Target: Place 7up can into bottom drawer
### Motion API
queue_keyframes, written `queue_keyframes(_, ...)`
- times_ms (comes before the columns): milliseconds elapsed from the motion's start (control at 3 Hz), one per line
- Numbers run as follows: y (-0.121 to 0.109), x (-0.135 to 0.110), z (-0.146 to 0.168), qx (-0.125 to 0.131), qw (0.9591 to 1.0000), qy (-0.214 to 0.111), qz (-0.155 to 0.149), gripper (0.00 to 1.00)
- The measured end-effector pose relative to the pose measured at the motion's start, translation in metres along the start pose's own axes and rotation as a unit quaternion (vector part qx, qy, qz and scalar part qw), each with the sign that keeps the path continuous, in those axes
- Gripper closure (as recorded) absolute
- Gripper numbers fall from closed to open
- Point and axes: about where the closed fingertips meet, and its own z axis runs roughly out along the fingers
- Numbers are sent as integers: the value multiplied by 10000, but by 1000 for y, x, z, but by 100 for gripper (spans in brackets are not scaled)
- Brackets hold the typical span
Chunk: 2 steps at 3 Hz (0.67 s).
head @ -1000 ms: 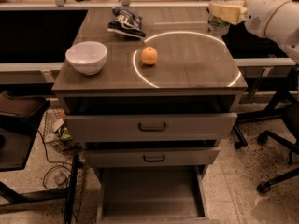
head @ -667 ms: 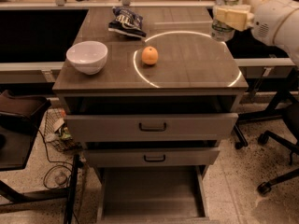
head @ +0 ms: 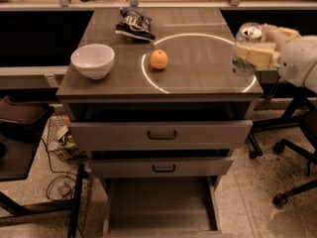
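The 7up can (head: 246,48), silvery with a silver top, is held upright in the air over the right edge of the cabinet top. My gripper (head: 255,54) is shut on the can, its pale fingers (head: 257,56) clamped across its middle, the white arm reaching in from the right. The bottom drawer (head: 161,207) is pulled fully out below the two upper drawers, a wide flat grey tray with low walls, nothing visible inside it.
On the cabinet top (head: 198,68) lie a white bowl (head: 92,60), an orange (head: 159,59) and a dark blue chip bag (head: 134,24). The top drawer (head: 161,133) and middle drawer (head: 161,166) stand partly open. Office chair bases (head: 292,172) stand right, a wire basket (head: 62,138) left.
My gripper has carried the can from the back right corner of the cabinet top forward and lower, to over the right front edge.
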Motion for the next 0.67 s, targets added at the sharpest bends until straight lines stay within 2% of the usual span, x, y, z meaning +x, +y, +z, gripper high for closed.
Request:
queue_keyframes(333,7,53,-54,-345,9991,220,115,100)
queue_keyframes(667,24,82,-88,-692,9972,228,186,100)
